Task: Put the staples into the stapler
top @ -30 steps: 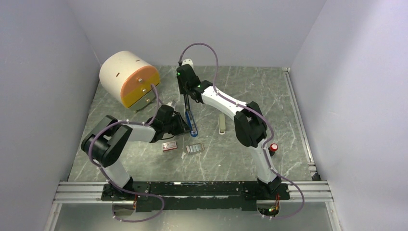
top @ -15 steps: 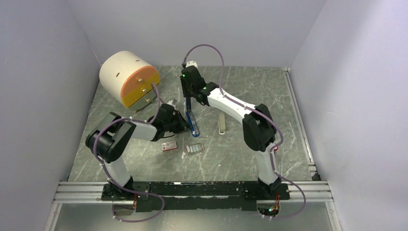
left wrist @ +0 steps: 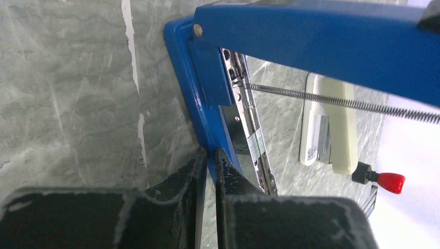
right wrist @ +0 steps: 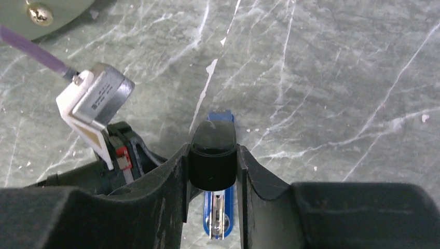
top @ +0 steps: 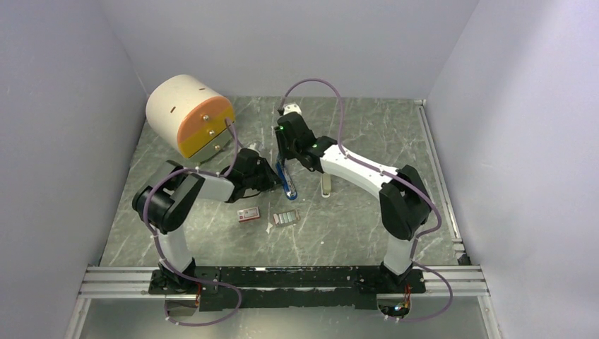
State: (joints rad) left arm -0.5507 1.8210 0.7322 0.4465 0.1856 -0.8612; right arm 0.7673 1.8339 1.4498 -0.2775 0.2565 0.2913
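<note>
Two grippers hold the stapler (top: 287, 187) at mid-frame on the veined grey-green table (top: 339, 233). The left gripper (left wrist: 208, 168) has its matte black fingers pinched on the glossy blue base wall, beside the bright metal channel and thin coil spring. The right gripper (right wrist: 211, 171) is clamped on the raised arm's rounded black end. The left wrist view cuts off the blue top at right. The staples (top: 285, 218), a ridged silvery block, lie just below. The stapler slants more than a second ago.
</note>
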